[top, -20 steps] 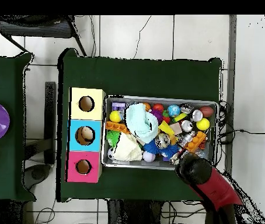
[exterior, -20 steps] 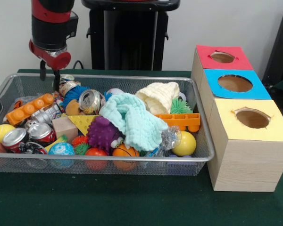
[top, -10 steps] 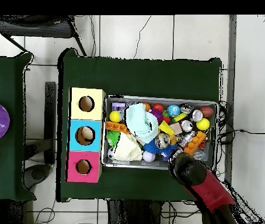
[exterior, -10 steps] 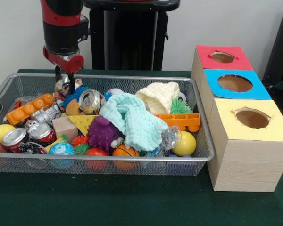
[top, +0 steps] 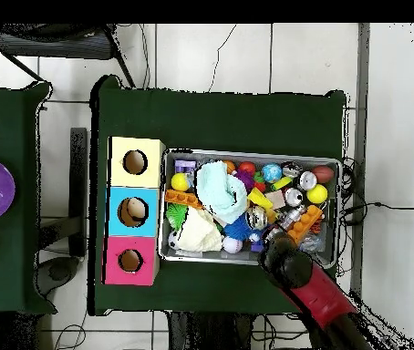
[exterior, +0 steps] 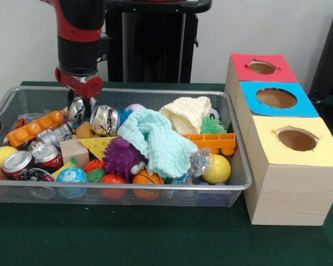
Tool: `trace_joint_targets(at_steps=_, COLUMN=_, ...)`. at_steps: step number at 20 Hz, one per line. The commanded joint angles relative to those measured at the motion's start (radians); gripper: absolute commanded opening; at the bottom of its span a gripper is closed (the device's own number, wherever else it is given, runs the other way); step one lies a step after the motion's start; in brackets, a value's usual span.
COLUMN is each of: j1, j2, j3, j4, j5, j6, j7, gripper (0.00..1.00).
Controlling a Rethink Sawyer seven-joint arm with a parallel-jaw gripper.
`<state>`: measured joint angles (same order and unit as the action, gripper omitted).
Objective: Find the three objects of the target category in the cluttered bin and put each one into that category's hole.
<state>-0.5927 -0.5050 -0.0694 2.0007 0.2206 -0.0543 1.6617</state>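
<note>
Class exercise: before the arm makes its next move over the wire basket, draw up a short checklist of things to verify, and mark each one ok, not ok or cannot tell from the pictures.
1. Hand is over the cluttered bin, at its far side: ok.
2. Hand has a firm hold on the silver can beneath it: cannot tell.
3. Red hole, blue hole and yellow hole are unblocked: ok.
4. Boxes stand right beside the bin: ok.
5. Teal cloth lies clear of the hand: ok.
6. Which hole fits the can: cannot tell.

silver mesh bin [exterior: 233, 183], mint cloth [exterior: 158, 138], purple spiky ball [exterior: 121, 157]
</note>
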Motion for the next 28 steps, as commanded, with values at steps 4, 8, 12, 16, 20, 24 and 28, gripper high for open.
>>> trace_joint_targets(at_steps=4, j1=0.055, j2=0.029, j3=0.086, j4=-0.059, j5=0.065, j6=0.045, j7=0.225, gripper=1.00)
trace_joint_targets(at_steps=8, j1=0.095, j2=0.019, j3=0.039, j4=-0.079, j5=0.061, j6=0.106, j7=0.190, gripper=0.00)
trace_joint_targets(at_steps=12, j1=0.123, j2=-0.038, j3=0.015, j4=-0.061, j5=0.084, j6=0.169, j7=0.206, gripper=0.00)
trace_joint_targets(at_steps=16, j1=0.101, j2=-0.121, j3=0.045, j4=-0.028, j5=0.064, j6=0.199, j7=0.191, gripper=0.00)
trace_joint_targets(at_steps=20, j1=0.074, j2=-0.206, j3=0.099, j4=0.026, j5=0.053, j6=0.205, j7=0.198, gripper=0.00)
trace_joint_targets(at_steps=24, j1=0.058, j2=-0.242, j3=0.143, j4=0.076, j5=0.061, j6=0.177, j7=0.228, gripper=0.00)
trace_joint_targets(at_steps=28, j1=0.053, j2=-0.243, j3=0.171, j4=0.103, j5=0.063, j6=0.143, j7=0.248, gripper=0.00)
